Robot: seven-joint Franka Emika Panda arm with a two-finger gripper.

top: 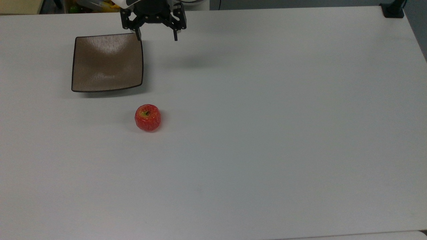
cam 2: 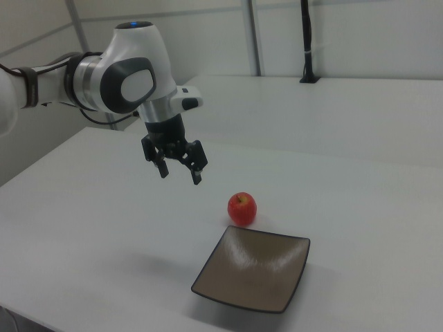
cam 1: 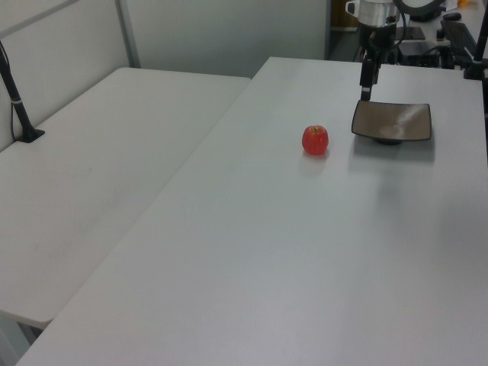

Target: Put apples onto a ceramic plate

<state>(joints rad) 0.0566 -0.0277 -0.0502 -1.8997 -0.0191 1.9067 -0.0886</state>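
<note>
Pincer (cam 2: 181,173) spread and empty above table (top: 267,133) (upper part cropped in top view), apple (top: 147,117) beside bare plate (top: 107,62).

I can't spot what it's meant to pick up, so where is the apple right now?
The red apple sits on the bare white table, just off the square brown plate; in the top view it lies below the plate's lower right corner, apart from the raised open hand.

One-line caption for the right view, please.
Panda arm's open gripper hovers above the white table, empty, while a red apple sits just beyond the empty square brown plate.
</note>
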